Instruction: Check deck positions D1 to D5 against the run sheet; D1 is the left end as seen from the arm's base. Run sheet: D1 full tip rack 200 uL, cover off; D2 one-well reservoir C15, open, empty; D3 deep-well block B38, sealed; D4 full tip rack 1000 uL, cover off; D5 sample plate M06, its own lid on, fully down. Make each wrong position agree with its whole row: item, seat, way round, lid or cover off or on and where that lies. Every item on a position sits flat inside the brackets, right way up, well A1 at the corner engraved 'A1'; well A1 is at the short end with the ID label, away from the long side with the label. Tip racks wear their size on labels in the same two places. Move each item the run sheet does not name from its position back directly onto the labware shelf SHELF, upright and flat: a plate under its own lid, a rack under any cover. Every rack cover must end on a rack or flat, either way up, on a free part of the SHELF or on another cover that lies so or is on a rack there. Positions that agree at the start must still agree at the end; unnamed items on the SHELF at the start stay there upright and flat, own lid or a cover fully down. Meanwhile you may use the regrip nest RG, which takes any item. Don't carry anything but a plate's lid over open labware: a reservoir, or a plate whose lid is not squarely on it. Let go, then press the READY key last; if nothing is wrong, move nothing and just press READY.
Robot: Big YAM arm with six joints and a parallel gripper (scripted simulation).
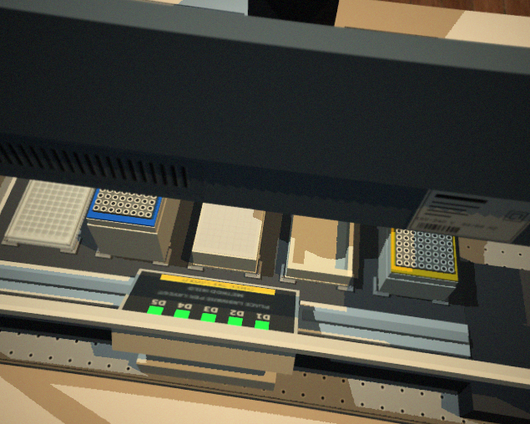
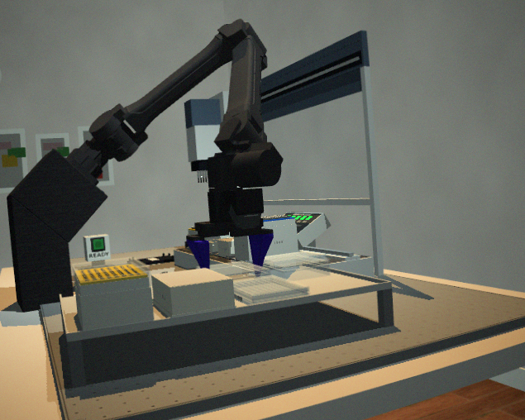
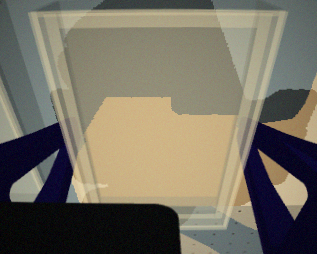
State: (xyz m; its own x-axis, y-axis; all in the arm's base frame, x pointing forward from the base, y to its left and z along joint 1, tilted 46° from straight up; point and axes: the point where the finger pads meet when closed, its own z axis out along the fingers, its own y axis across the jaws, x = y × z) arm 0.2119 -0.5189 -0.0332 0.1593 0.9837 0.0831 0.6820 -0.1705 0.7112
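My gripper [image 2: 230, 264] is shut on a clear lid [image 2: 253, 269] and holds it level, a little above the shelf. In the wrist view the dark blue fingers clamp the lid's [image 3: 154, 115] two long sides. A clear plate [image 2: 269, 286] lies on the shelf just below and to the right of the lid. On the deck, from right to left, stand a yellow tip rack [image 1: 422, 254], an open reservoir [image 1: 322, 250], a sealed block [image 1: 229, 237], a blue tip rack [image 1: 126, 207] and a well plate [image 1: 46, 214]. I cannot tell whether that plate has a lid.
The shelf also holds a yellow-topped rack [image 2: 111, 275] and a beige block [image 2: 193, 288]. The READY key [image 2: 96, 245] stands behind them near the arm's base. A gantry beam [image 1: 255, 113] hides the back of the deck. A status panel [image 1: 210, 300] shows several green lights.
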